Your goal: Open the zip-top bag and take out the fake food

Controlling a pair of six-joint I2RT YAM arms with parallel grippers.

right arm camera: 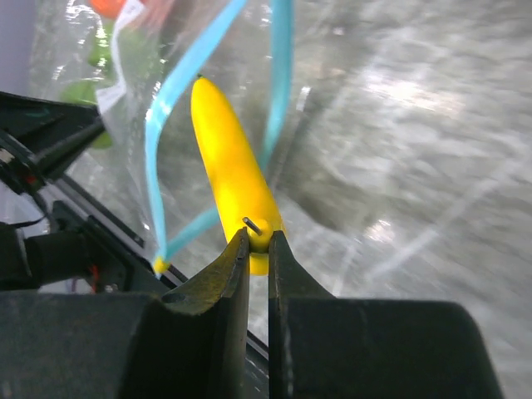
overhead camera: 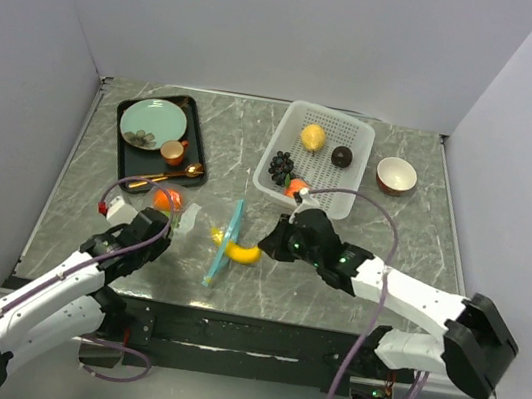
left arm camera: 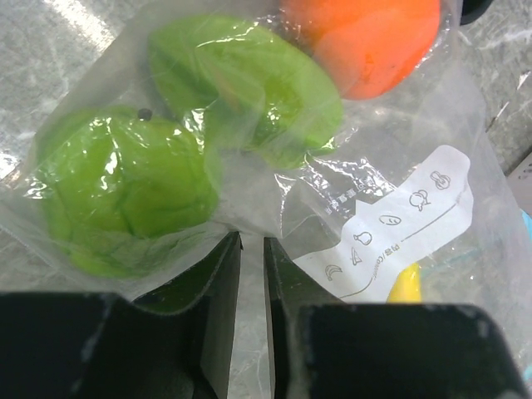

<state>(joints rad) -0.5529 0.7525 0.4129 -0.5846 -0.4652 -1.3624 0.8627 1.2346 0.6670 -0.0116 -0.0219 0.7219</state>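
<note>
Right end effector (right arm camera: 258, 241) clamping banana (right arm camera: 233, 174) tip at open bag (left arm camera: 391, 166) mouth, mid-table (overhead camera: 401, 180). Left end effector (left arm camera: 252, 249) pinching bag's film. Banana seeming light, rigid, slick; tip grip suiting. Bag looking limp, slippery.

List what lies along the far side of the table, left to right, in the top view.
Black rectangular tray holding a teal plate → white perforated plastic basket → small round bowl, dark red outside and cream inside.

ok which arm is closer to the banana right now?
Right. Jaws of the right arm pinch the end of the banana, which pokes out of the zip-top bag; jaws of the left arm clamp the bag's opposite end, beside the green fake food.
</note>
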